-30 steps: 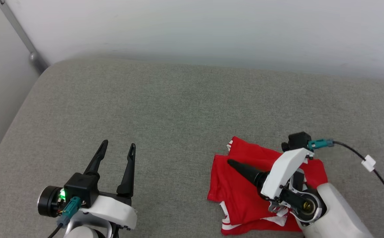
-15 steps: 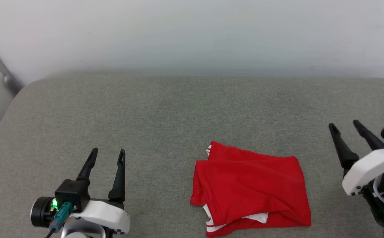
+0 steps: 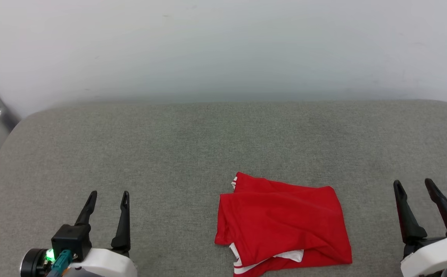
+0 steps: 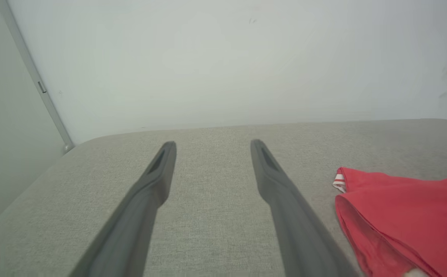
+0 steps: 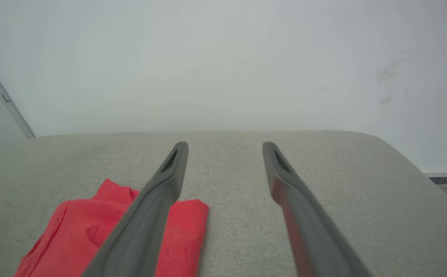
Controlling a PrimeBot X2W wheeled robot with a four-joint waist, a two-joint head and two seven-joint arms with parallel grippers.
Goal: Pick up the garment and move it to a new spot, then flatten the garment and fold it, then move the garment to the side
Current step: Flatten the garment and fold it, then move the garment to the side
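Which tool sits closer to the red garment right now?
The right tool, open just off the garment's right edge. The left tool, also open, stands farther away, with a wider stretch of bare grey cushion between.

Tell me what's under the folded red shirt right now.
The shirt lies on the grey cushion. White fabric peeks from beneath its top layer at the near edge; anything else under it is covered.
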